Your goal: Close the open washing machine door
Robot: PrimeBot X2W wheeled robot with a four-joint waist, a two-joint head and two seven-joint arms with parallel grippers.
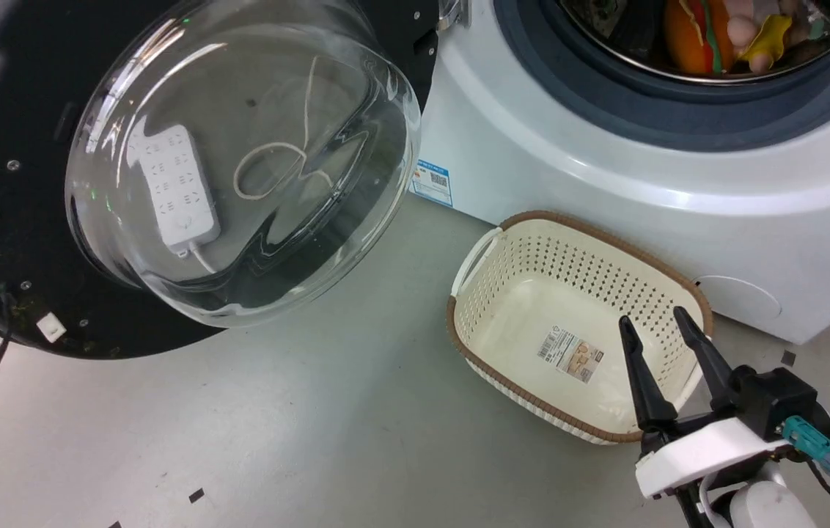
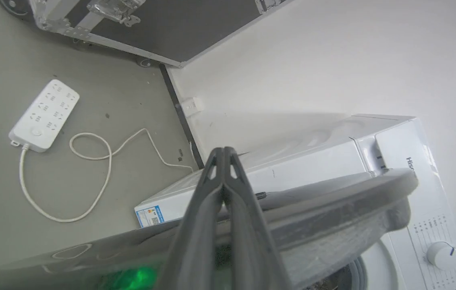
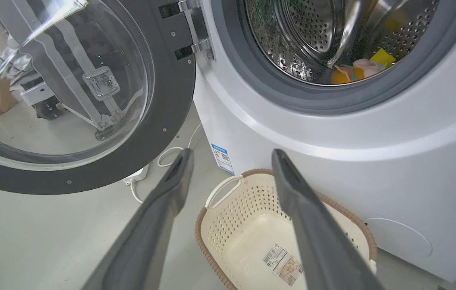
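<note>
Two grippers show near the washing machine (image 1: 606,191), a white front-loader whose steel drum (image 3: 312,36) stands uncovered inside its grey rubber ring. The washing machine door (image 1: 239,169) hangs wide open from its hinge at the machine's front edge, on the robot's left. It is swung well away from the drum mouth, with its bulging glass bowl turned toward the head camera.

The left gripper (image 2: 223,152) has its two dark fingers pressed flat together with nothing between them. In the left wrist view they rise across the door's dark rim, with the machine's top and side beyond, and I cannot tell whether they touch the door. The right gripper (image 1: 651,315) is spread, fingers apart, hovering before the machine's lower front panel and over the cream basket (image 1: 591,282).

That basket sits on the floor just in front of the machine, below the drum mouth, with a label stuck on its bottom. Soft toys (image 1: 701,33), orange and yellow among them, lie in the drum. A blue label sticker (image 1: 432,181) sits low on the machine's front corner nearest the hinge. A white power strip (image 2: 44,114) with a looped cord lies on the floor beside the machine, beyond the door.
</note>
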